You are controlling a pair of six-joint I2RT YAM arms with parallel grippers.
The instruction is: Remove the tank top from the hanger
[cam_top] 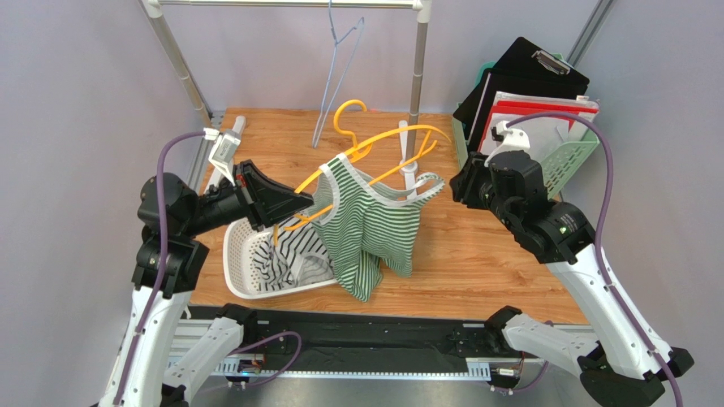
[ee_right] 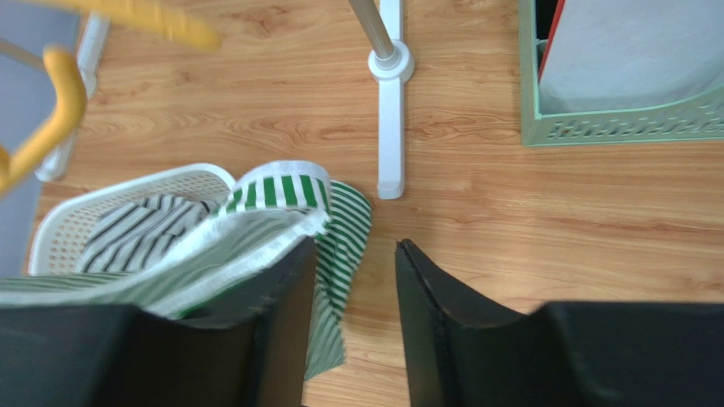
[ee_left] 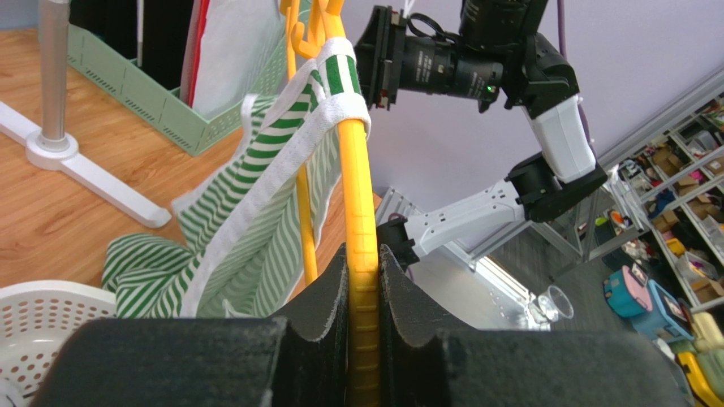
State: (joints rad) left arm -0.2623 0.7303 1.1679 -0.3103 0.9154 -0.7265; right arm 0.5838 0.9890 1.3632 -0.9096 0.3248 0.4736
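A green-and-white striped tank top [cam_top: 374, 225] hangs from a yellow hanger [cam_top: 399, 134] held in the air over the table. One strap loops over the hanger arm [ee_left: 361, 212]; the cloth [ee_left: 255, 212] droops down beside it. My left gripper [cam_top: 293, 203] is shut on the hanger's ridged end [ee_left: 364, 271]. My right gripper [cam_top: 459, 182] is open at the top's right edge. In the right wrist view the white-edged strap [ee_right: 280, 191] lies against the outer side of its left finger, and striped cloth hangs below the gap [ee_right: 353, 254].
A white basket [cam_top: 242, 254] holding a grey-striped cloth [cam_top: 289, 259] sits under the hanger at the left. A rack pole with a white foot [cam_top: 410, 170] stands behind. A green file tray [cam_top: 569, 161] is at the right. A thin wire hanger [cam_top: 340, 59] hangs on the rail.
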